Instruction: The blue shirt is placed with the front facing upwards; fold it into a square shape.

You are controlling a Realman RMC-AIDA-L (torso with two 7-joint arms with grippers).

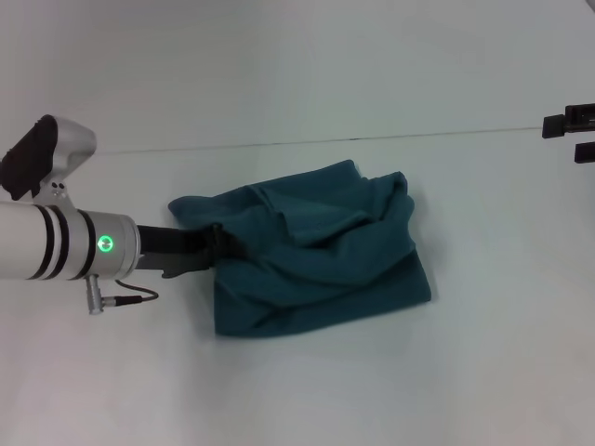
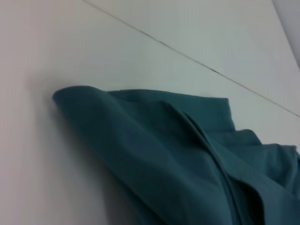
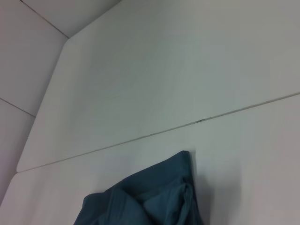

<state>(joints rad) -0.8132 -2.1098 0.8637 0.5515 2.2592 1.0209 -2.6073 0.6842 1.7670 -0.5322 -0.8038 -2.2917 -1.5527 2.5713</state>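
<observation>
The blue shirt [image 1: 316, 251] lies as a rumpled, roughly square bundle at the table's middle, with no print showing. My left gripper [image 1: 221, 243] reaches in from the left at the bundle's left edge. Its dark fingers are pinched into a fold there, and the cloth bunches up around them. In the left wrist view the shirt [image 2: 187, 159] fills the near field as raised folds. At the far right edge, well away from the cloth, my right gripper [image 1: 578, 136] hangs with its two black fingers apart. The right wrist view catches only a corner of the shirt [image 3: 150, 201].
The white table [image 1: 297, 93] has a thin seam line [image 1: 372, 137] running across it behind the shirt. A grey cable [image 1: 130, 297] hangs under my left wrist.
</observation>
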